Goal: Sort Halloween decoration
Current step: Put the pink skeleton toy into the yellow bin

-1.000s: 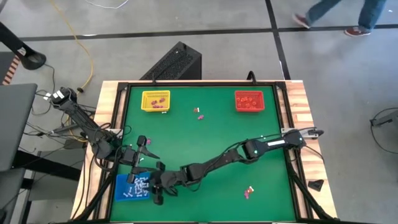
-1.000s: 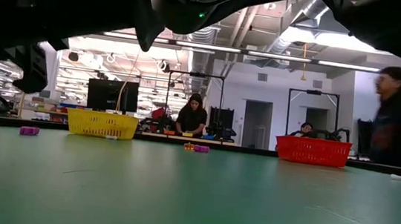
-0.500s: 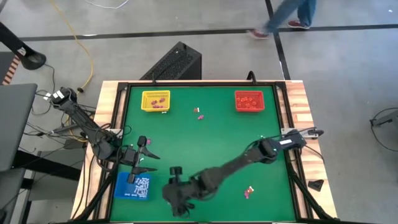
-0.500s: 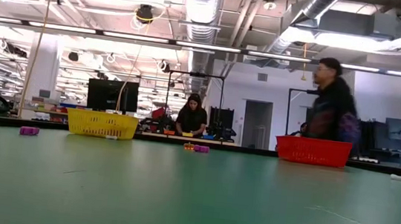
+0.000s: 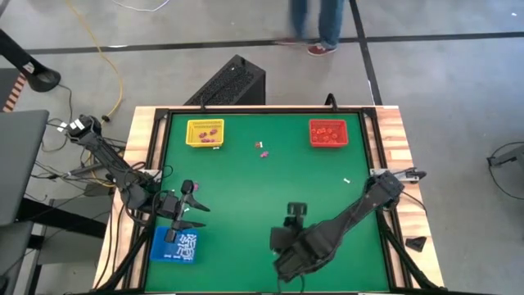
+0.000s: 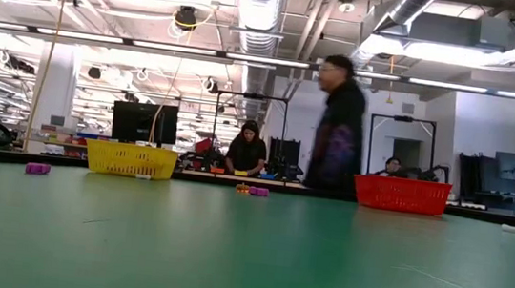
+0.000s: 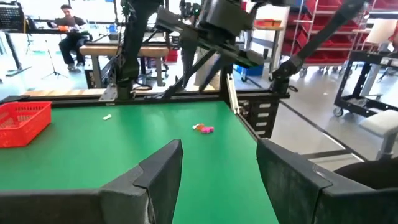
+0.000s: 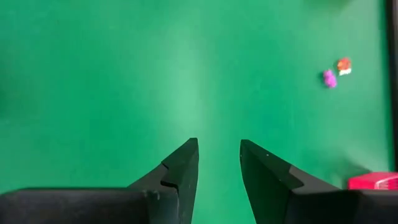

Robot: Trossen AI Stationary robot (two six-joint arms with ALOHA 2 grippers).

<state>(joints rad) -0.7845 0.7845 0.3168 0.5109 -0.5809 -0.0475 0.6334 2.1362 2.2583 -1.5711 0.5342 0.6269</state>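
Though tiny, vivid purple-and-orange trinkets (image 8: 334, 71).

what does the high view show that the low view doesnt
Only the high view shows the square blue tray of white trinkets, the left end effector beside it, and the right end effector over bare mat. Only the low view shows a seated person in the room behind. Both show the square yellow tray, the square red tray and the small pink-and-orange trinkets between them.
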